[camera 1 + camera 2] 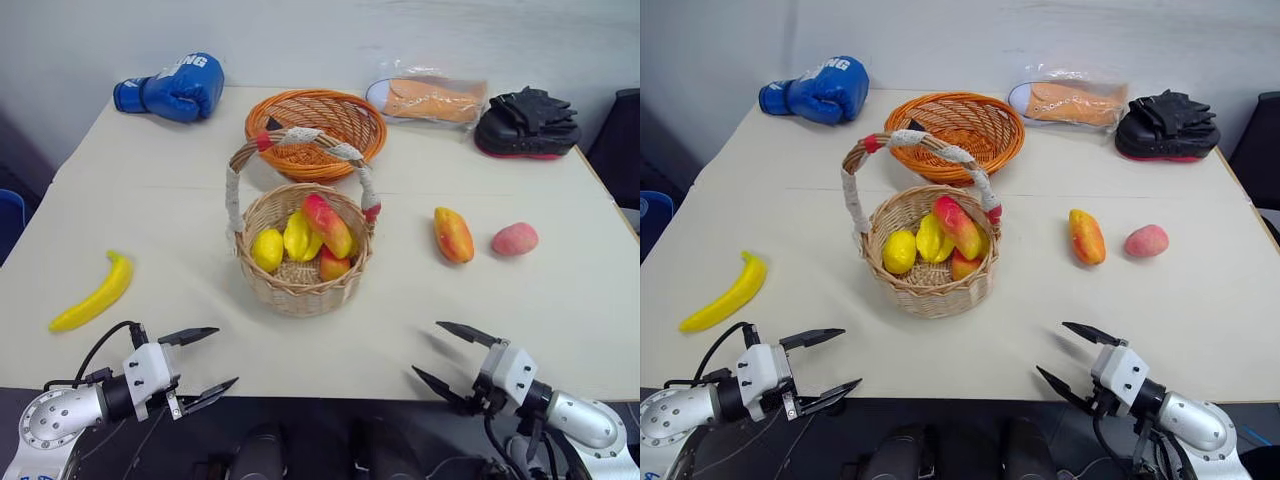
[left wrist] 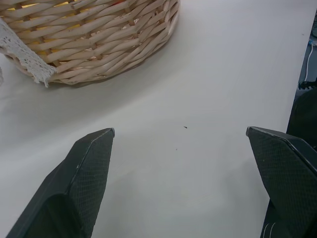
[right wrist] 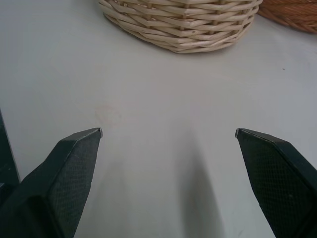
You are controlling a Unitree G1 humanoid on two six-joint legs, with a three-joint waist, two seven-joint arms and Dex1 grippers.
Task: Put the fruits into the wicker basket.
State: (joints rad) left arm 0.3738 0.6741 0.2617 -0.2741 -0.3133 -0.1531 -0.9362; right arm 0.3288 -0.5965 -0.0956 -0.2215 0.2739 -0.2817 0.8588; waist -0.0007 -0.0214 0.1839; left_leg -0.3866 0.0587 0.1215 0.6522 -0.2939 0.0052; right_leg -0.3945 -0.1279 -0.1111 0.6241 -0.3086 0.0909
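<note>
You couldn't see the wicker basket (image 2: pixel 99 44) whole in the wrist views; at twelve o'clock the frame edge cut it off.

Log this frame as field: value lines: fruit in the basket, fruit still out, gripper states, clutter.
in_basket: wicker basket holds two yellow pieces and two mangoes
on_table: banana at robot's left; mango and peach at its right
left gripper: open, empty, near table's front edge
right gripper: open, empty, near table's front edge
clutter: orange bowl, blue boxing glove, bagged shoe, black glove along the far side
</note>
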